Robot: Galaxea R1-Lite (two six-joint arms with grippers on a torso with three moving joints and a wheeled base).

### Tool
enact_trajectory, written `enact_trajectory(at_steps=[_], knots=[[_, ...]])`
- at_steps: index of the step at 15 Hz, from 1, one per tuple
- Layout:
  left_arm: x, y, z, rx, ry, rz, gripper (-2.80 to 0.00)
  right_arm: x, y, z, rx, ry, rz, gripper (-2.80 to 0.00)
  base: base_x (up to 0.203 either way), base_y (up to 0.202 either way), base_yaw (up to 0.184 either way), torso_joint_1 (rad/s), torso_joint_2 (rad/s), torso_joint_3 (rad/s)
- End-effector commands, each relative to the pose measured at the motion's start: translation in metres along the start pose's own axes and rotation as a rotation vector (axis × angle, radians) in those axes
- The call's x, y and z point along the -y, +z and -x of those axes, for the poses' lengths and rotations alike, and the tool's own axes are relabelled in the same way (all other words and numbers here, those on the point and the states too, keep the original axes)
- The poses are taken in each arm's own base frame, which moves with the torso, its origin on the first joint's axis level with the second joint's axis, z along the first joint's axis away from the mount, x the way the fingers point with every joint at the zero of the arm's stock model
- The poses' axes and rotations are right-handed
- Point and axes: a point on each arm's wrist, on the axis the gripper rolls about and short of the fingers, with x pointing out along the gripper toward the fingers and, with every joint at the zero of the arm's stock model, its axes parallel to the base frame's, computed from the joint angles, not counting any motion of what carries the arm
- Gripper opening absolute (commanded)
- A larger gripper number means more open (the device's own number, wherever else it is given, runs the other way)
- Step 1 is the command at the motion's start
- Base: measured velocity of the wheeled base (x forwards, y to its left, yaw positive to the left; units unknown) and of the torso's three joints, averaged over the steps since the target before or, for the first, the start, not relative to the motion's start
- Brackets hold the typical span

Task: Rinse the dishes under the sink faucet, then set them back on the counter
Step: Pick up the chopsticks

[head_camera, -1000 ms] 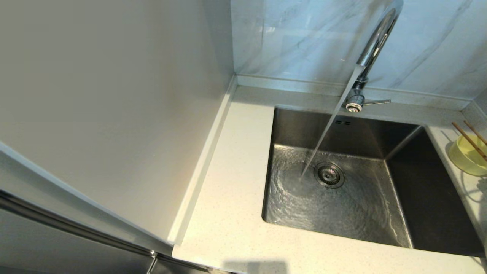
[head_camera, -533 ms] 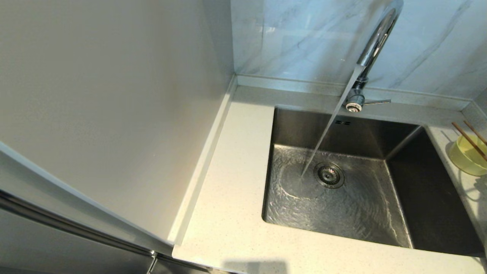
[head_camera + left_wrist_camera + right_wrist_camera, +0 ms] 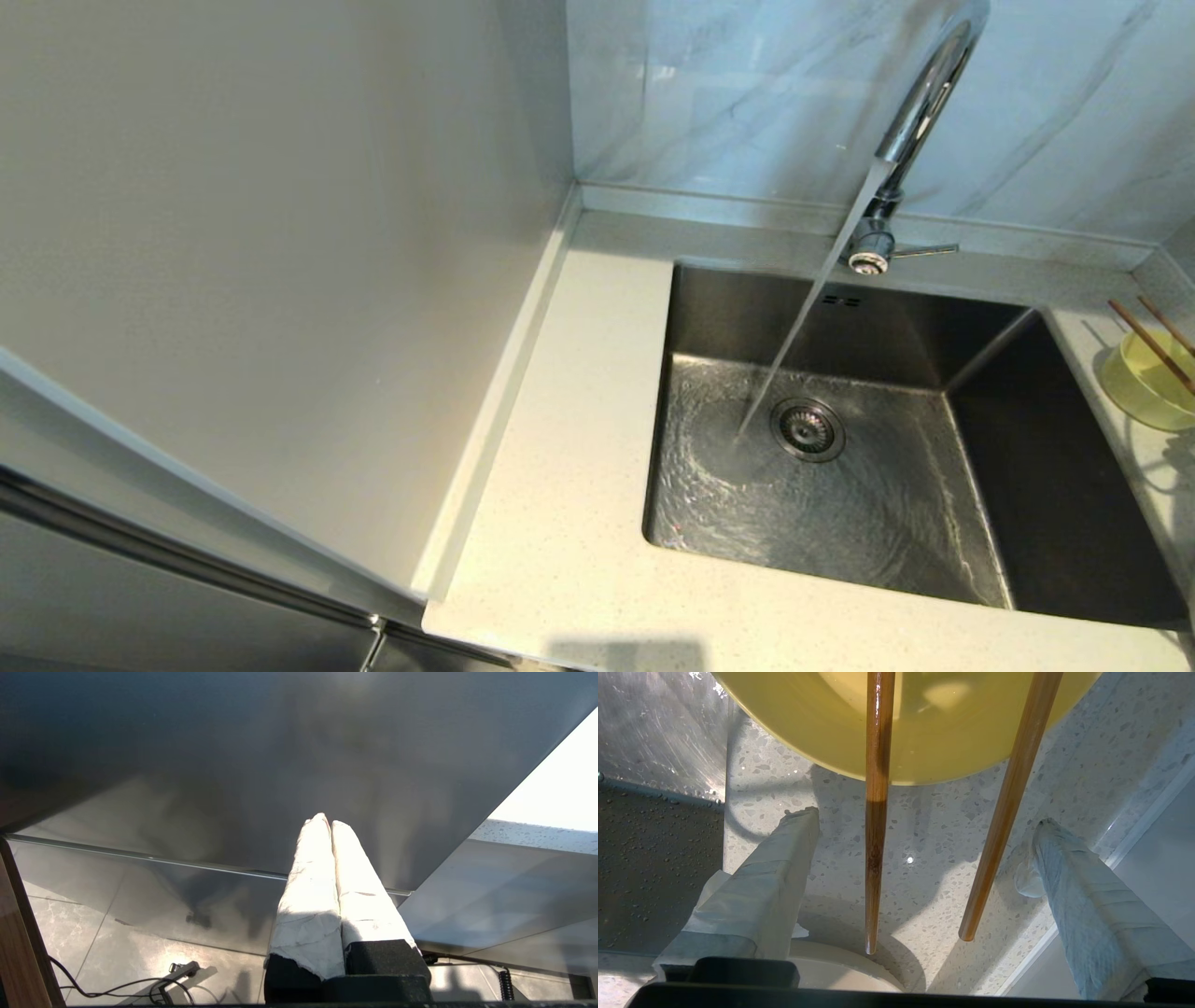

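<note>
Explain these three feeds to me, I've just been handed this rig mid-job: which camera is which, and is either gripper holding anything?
The wide picture looks down from the robot's head: the faucet is running into the sink, and a bowl with chopsticks across it sits on the counter, right of the sink. Neither arm shows there.

The other two come from cameras on the wrists. The left gripper is shut, empty, parked above counter height. The right gripper is open over the chopsticks and bowl, its fingers flanking the sticks, holding nothing. A plate's rim shows near it.
</note>
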Motion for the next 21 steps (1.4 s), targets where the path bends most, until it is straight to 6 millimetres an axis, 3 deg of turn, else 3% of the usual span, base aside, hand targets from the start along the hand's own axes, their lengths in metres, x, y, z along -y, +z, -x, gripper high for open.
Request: enact_trajectory(at_steps=[1,4,5,17,21], knots=[[0.000,0.000,0.000,0.000,-0.001,0.000,-2.80,0.000,-0.001,0.000,-0.003,0.005,0.003,0.00,0.000,0.000,0.000,0.000,0.00,0.000],[0.000,0.000,0.000,0.000,0.000,0.000,-2.80,-0.001,-0.001,-0.001,-0.007,0.006,0.002,0.00,0.000,0.000,0.000,0.000,0.00,0.000],[0.000,0.000,0.000,0.000,-0.001,0.000,-2.80,-0.001,-0.001,-0.001,-0.007,0.006,0.002,-2.80,0.000,0.000,0.000,0.000,0.00,0.000],[0.000,0.000,0.000,0.000,-0.001,0.000,-2.80,0.000,0.002,0.006,0.014,-0.009,0.007,-2.80,0.000,0.000,0.000,0.000,0.00,0.000],[0.000,0.000,0.000,0.000,0.001,0.000,-2.80,0.001,0.002,0.017,0.034,-0.030,0.005,-2.80,0.000,0.000,0.000,0.000,0.00,0.000]])
